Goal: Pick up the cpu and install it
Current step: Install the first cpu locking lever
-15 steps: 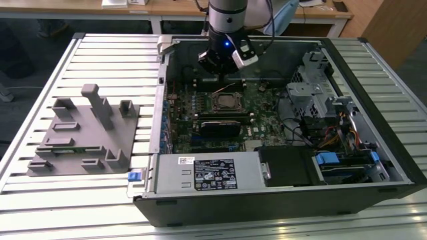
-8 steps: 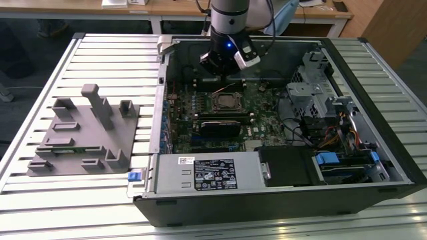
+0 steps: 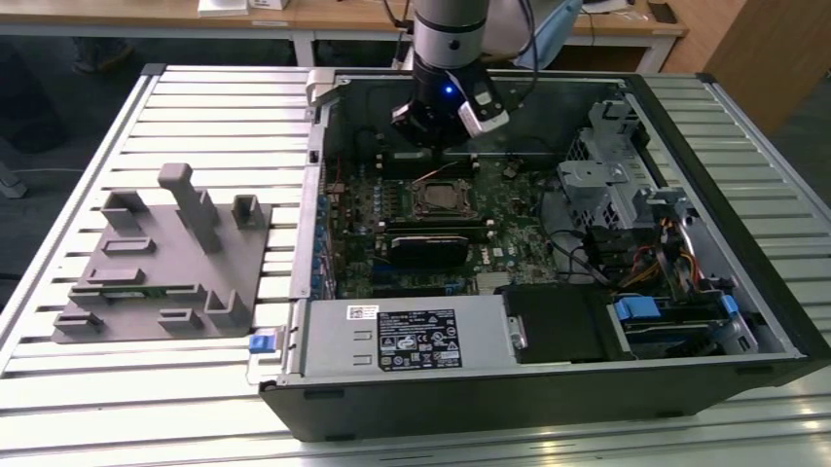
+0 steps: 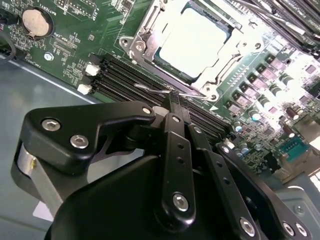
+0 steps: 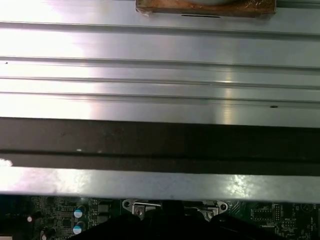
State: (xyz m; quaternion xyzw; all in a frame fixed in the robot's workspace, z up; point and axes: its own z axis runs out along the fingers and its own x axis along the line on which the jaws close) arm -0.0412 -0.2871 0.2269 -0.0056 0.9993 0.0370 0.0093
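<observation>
Silver slats make up the table (image 3: 195,389), and an open computer case (image 3: 546,389) lies on it. On the exterior view's left, a grey tray (image 3: 156,282) with upright blocks sits on the slats, apart from the case.

Inside the case is a green board (image 3: 429,209). Near its middle is the socket (image 3: 446,197) with a metal frame. In the second wrist view the cpu (image 4: 192,42) lies flat inside the socket (image 4: 150,35), its pale shiny top facing up. The frame runs around its edges. A thin wire lever (image 4: 167,92) sticks up at an angle from the side of the socket nearest the gripper.

The arm (image 3: 449,39) hangs over the back part of the case. Its gripper (image 3: 435,136) is above the board, just behind the socket, and holds nothing. In the second wrist view the gripper (image 4: 176,102) has its two black fingers (image 4: 172,107) pressed together, with no gap between them. The tips are right by the wire lever, but I cannot tell if they touch it.

A round silver battery (image 4: 35,22) sits on the board, well away from the socket. Black slots (image 4: 125,82) run between the socket and the gripper.
</observation>
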